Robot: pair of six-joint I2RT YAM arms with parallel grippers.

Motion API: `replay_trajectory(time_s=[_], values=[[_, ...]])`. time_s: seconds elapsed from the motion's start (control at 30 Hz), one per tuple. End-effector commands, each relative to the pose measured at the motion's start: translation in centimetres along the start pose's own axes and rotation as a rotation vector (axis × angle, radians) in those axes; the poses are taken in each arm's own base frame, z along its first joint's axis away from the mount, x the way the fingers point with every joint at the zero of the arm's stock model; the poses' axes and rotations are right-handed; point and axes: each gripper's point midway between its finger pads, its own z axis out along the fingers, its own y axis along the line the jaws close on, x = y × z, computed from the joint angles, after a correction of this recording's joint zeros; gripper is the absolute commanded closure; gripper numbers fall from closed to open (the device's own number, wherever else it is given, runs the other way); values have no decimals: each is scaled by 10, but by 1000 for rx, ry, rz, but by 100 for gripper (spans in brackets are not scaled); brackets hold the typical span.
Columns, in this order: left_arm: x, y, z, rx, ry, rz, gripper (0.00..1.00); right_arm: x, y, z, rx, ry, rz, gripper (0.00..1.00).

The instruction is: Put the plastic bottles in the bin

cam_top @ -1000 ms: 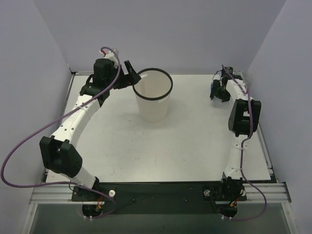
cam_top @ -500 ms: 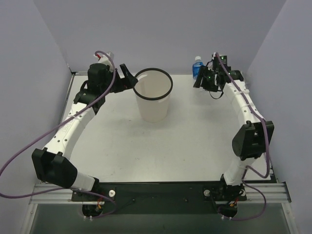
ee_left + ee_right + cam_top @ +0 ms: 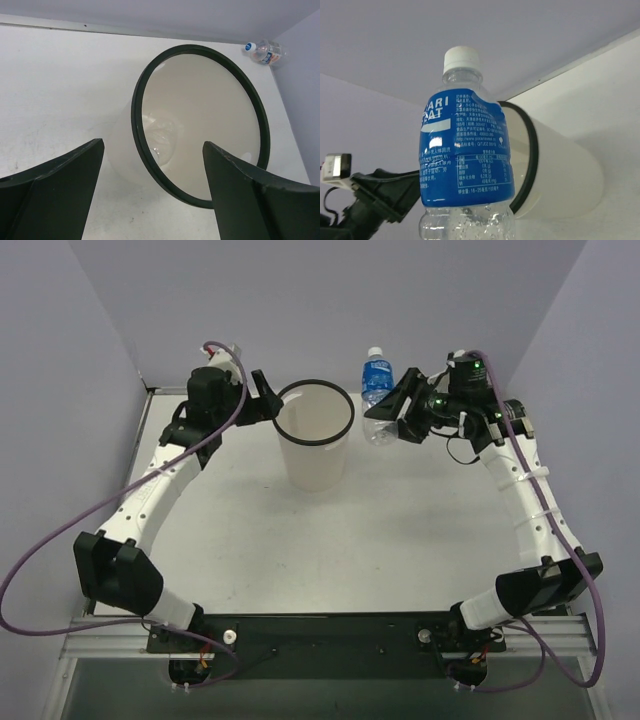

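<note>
And the right claw (image 3: 388, 418) is clamped on the lower body of the blue-labelled bottle (image 3: 375, 388), holding it up off the tabletop (image 3: 350, 540), upright, white cap on top, in the upper middle of the overhead view, just right of the bin (image 3: 315, 465) and not yet over its mouth. From the right wrist view the blue-labelled bottle (image 3: 465, 150) fills the frame, with the black rim and white wall of the bin (image 3: 560, 175) behind it, so to my eye the carry is lined up but has some way to go. Over on the other side, the left claw (image 3: 268, 398) hangs with its jaws wide apart, holding nothing, just beside the bin's left rim. Its own camera looks at a slant into the bin (image 3: 136, 117), where a clear shape (image 3: 162, 142) lies at the bottom, maybe a bottle, though I can't tell for sure. To do this well, I'd say carry the bottle leftward until it's over the middle of the opening, well inside the black rim, and only then let go. Open too soon and it could clip the rim and bounce out, or nudge the light bin over. The left claw sits very close, so the right arm should stop short of it.
</note>
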Motion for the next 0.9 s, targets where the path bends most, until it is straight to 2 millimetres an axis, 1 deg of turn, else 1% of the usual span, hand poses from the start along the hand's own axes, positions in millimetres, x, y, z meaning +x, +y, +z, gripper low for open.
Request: replay_trajectory(time_s=[0.0,0.03,0.07,0.1,0.13,0.17,0.2,0.23,0.27,0.33,0.43,0.47,0.57,0.67,0.8,0.83,0.87], values=[[-29,-8,21,23,-66,126,9,58,46,6,-95,276,297,58],[-27,-7,26,19,-51,140,10,59,53,8,-103,291,320,59],[-32,-8,35,20,-51,157,10,62,55,14,-100,318,347,60],[-32,-6,39,15,-43,177,11,68,64,16,-103,349,384,62],[-33,-6,43,13,-35,183,11,69,69,20,-104,363,399,63],[-30,-4,51,12,-24,191,11,71,81,19,-129,388,400,63],[-36,-6,53,17,-37,201,11,74,81,29,-115,419,438,62],[-39,-7,56,22,-45,207,11,79,87,32,-108,450,490,61],[-38,-6,60,24,-43,208,11,81,91,35,-104,477,529,61],[-40,-12,64,52,-46,213,11,84,90,46,-71,500,614,61],[-35,-13,71,74,-36,216,11,76,90,55,-62,463,690,59],[-32,-12,74,74,-28,218,12,72,93,56,-61,460,743,58],[-27,-11,81,87,-16,226,15,60,105,62,-94,444,816,55],[-22,-14,86,113,-2,228,18,50,109,67,-98,425,889,51],[-18,-14,91,126,8,226,20,47,118,73,-114,441,973,49],[-17,-14,92,129,9,224,20,49,115,76,-108,445,990,48],[-17,-14,92,127,9,224,20,49,118,75,-122,445,992,47]])
